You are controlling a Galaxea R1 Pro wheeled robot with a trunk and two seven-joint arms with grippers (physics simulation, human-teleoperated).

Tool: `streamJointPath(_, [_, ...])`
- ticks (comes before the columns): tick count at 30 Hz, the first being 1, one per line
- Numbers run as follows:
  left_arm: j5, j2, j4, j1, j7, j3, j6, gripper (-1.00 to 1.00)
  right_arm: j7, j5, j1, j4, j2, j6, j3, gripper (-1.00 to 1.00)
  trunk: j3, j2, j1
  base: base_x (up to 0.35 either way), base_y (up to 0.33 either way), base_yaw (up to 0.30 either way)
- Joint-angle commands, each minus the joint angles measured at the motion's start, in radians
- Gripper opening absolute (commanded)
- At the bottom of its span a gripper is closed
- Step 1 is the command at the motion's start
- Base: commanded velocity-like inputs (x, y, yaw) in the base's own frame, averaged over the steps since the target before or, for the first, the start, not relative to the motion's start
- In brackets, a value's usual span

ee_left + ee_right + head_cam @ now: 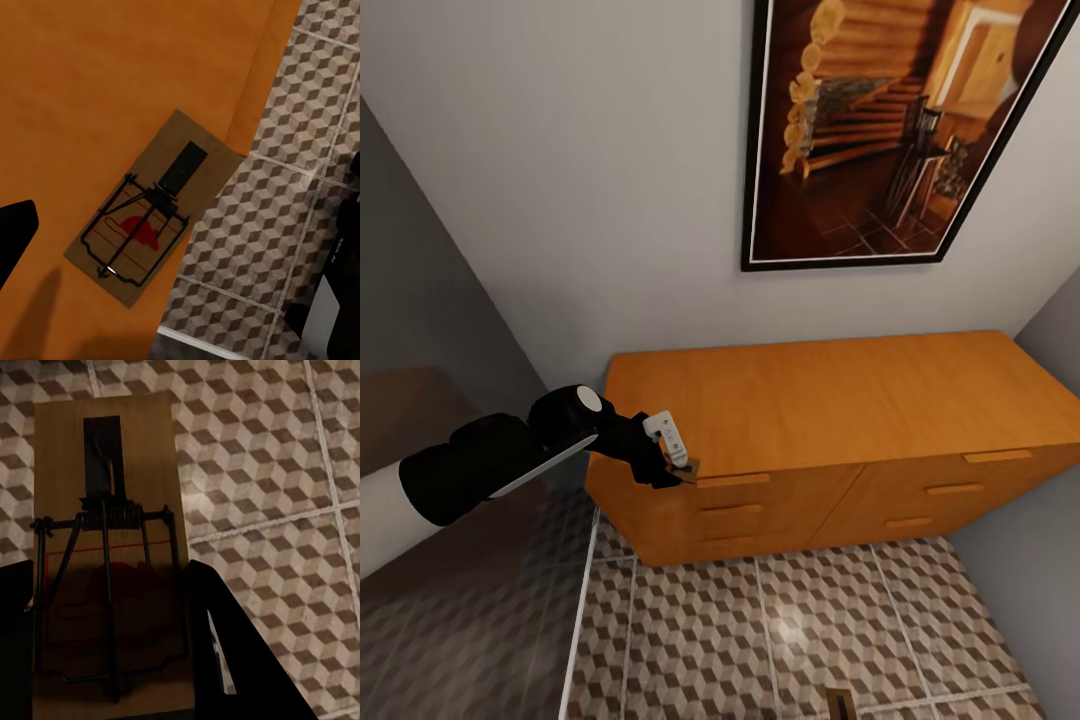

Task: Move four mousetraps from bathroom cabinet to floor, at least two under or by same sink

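The orange-brown cabinet (840,400) stands against the wall with its drawers closed. One mousetrap (154,210) lies on its top at the front left edge, a corner poking over the floor (300,165). My left gripper (676,456) hovers right over that trap (687,466), open, its dark fingers (15,232) well apart on either side and not touching it. My right gripper (112,585) is shut on a second mousetrap (109,562), held flat above the cube-patterned floor (262,472); this trap (840,703) peeks in at the head view's lower edge.
A framed picture (900,120) hangs on the wall above the cabinet. A grey wall (420,280) closes the left side and another grey wall (1030,560) the right. Tiled floor (760,630) spreads in front of the drawers.
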Motion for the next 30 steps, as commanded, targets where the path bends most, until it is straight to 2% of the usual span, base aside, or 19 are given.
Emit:
streamJointPath(1, [-0.003, 0.0, -0.001, -0.002, -0.004, -0.001, 0.002, 1.0, -0.005, -0.01, -0.001, 0.001, 0.001, -0.003, 0.009, -1.0, -0.002, -0.002, 0.001, 0.0, 0.0, 0.0])
streamJointPath(13, [-0.003, 0.0, 0.001, -0.002, -0.004, -0.002, 0.003, 1.0, -0.003, -0.01, -0.001, 0.001, 0.0, -0.003, 0.009, -1.0, -0.004, -0.002, 0.001, 0.034, 0.016, 0.0])
streamJointPath(21, [-0.003, 0.0, 0.001, -0.002, -0.004, -0.023, 0.003, 1.0, -0.003, -0.01, -0.001, 0.001, 0.0, -0.003, 0.009, -1.0, -0.004, -0.002, 0.001, 0.011, 0.005, 0.0])
streamJointPath(30, [-0.003, 0.0, 0.001, -0.001, -0.004, -0.027, 0.002, 1.0, -0.003, -0.01, -0.001, 0.001, 0.0, -0.003, 0.009, -1.0, -0.004, -0.002, 0.001, 0.021, 0.0, 0.0])
